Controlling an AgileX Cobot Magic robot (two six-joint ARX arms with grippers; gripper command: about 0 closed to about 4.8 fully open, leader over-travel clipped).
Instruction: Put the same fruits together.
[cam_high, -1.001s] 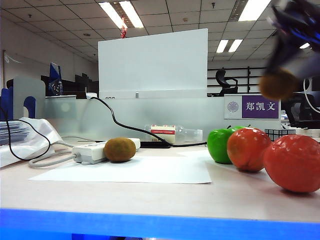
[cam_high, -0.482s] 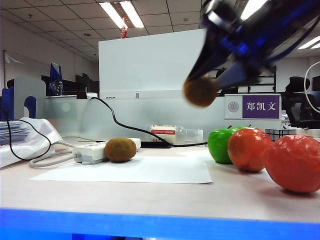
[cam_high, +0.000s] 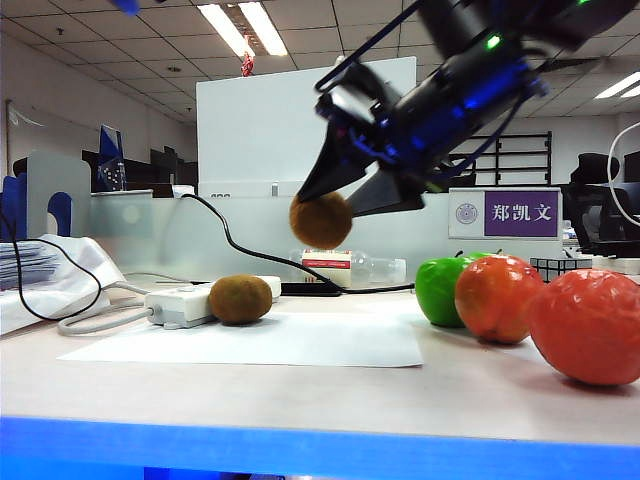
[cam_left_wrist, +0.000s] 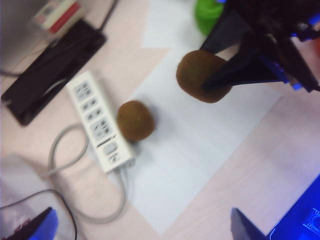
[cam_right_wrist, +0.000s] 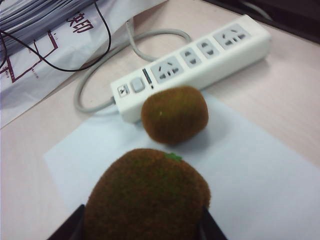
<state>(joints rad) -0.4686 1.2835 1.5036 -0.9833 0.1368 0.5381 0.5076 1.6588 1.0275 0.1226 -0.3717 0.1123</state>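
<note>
Your right pincer (cam_high: 335, 205) grips 1 kiwi (cam_high: 321, 220) in the air above the white paper (cam_high: 270, 340); the other kiwi (cam_high: 240, 299) rests beside the power strip (cam_high: 180, 304). Your left pincer (cam_left_wrist: 145, 227) hangs spread wide, holding nothing.

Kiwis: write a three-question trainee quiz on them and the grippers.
1. True or false: the right gripper holds a kiwi in the air.
2. The resting kiwi lies against what? A) power strip B) green apple C) orange
3. Fill in: the left gripper is ____, holding nothing.

Key: 1 true; 2 A; 3 open.
</note>
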